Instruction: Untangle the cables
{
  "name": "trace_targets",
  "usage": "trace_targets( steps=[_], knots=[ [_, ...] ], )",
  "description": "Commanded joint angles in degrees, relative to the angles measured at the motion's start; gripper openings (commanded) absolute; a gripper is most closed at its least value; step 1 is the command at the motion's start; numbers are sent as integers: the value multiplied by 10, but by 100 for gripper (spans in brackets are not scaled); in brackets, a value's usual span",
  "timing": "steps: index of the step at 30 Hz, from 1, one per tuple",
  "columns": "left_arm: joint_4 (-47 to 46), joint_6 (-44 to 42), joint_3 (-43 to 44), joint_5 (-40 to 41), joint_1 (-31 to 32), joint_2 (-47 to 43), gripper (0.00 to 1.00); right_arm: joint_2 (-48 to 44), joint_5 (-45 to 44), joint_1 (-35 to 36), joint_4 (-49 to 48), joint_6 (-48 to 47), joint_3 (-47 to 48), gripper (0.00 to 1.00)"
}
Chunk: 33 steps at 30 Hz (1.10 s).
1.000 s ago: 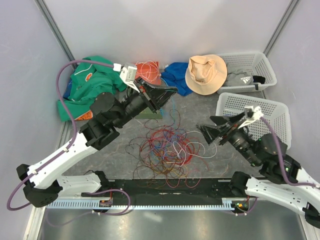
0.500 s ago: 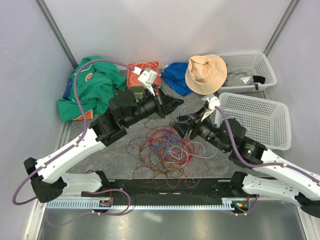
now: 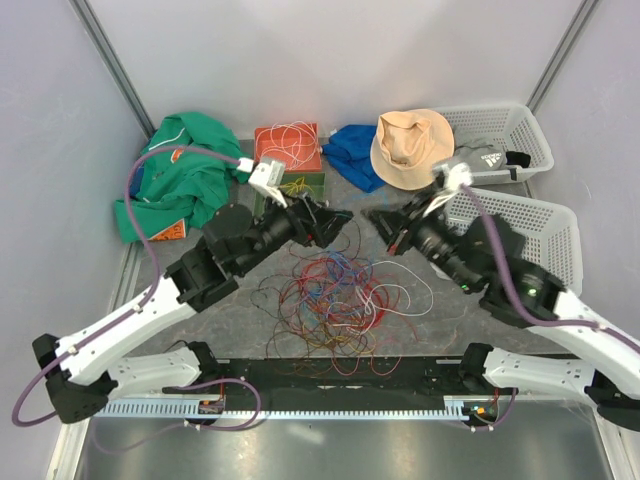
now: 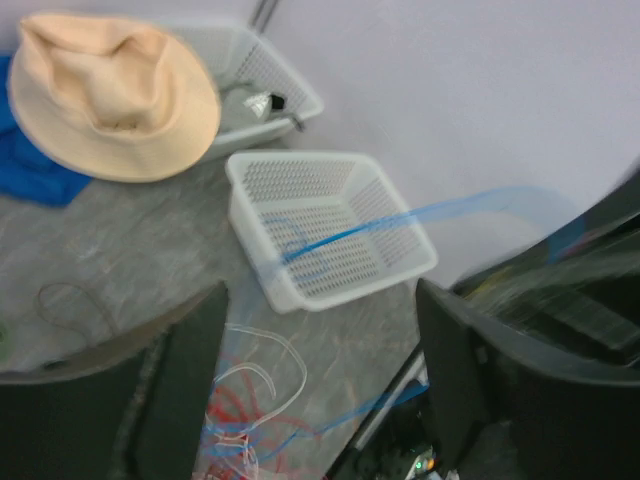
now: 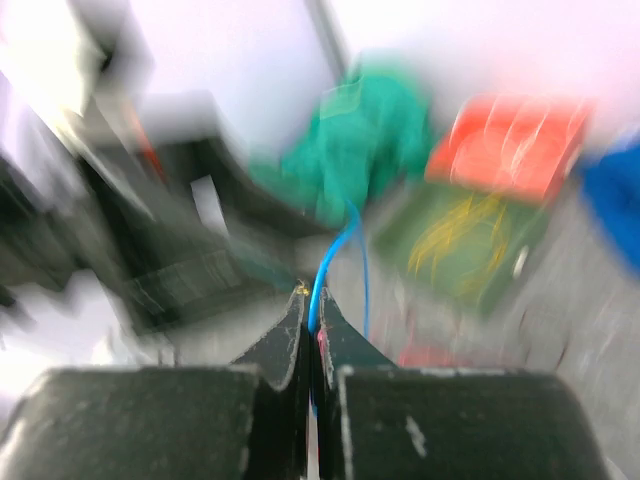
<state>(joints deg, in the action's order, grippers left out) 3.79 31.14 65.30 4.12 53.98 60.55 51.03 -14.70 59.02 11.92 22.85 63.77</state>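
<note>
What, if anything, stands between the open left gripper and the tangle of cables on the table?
Nothing visible does. The left gripper hangs open over the far edge of the cables, with no other object between them. The right gripper sits off to its side, shut on a blue cable, not in the way.

**Right wrist view:** ahead of the right gripper [image 5: 311, 325], the green cloth [image 5: 370, 140] and red box [image 5: 515, 150] are smeared to colour patches. The blue cable [image 5: 335, 262] pinched at its tips loops up ahead of them and back down.

**Left wrist view:** the fingers of the left gripper [image 4: 320, 295] are cut by the lower edge, and a blue strand [image 4: 340, 235] ahead of them is smeared.

**Top view:** single strands of the cables [image 3: 335, 295] cannot be traced.
</note>
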Motion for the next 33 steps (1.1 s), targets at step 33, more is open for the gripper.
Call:
trace_targets(
  steps=[33],
  knots=[
    [-497, 100, -477, 47, 4, -121, 100, 115, -474, 0, -16, -302, 521, 0]
  ],
)
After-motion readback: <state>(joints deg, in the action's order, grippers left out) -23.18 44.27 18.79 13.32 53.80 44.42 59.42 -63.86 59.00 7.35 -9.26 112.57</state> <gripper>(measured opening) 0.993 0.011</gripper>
